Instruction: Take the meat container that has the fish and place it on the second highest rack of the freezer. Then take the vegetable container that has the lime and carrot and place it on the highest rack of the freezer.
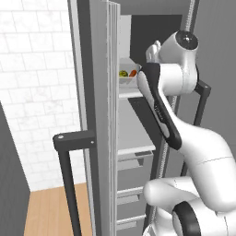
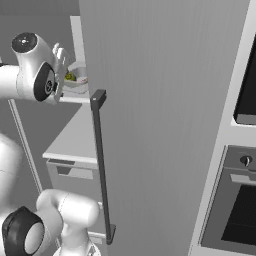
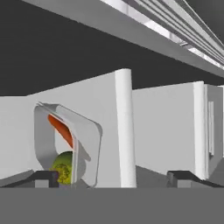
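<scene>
The freezer (image 1: 99, 115) stands with its door swung wide; the dark bar handle (image 1: 69, 184) faces the left base view. The arm (image 1: 184, 138) reaches into the upper compartment.

The vegetable container (image 1: 127, 77) sits on the highest rack (image 1: 129, 93), holding the lime (image 1: 123, 73) and the carrot (image 1: 133, 72) side by side. In the right base view the same container (image 2: 76, 80) rests on that rack, just beyond the robot's wrist.

The pincer (image 3: 113, 177) is spread wide – its two dark fingertips (image 3: 43, 177) stand far apart at the bottom of the hand view, pinching nothing. In that view the container (image 3: 65, 146) appears tilted on edge, with the carrot (image 3: 61, 129) above the lime (image 3: 64, 168); the left fingertip lies just beside the container.

The second highest rack (image 1: 136, 148) shows below – whatever rests on it cannot be made out. Grey drawers (image 1: 133, 168) lie beneath it. An oven column (image 2: 235, 200) stands at the right of the right base view.
</scene>
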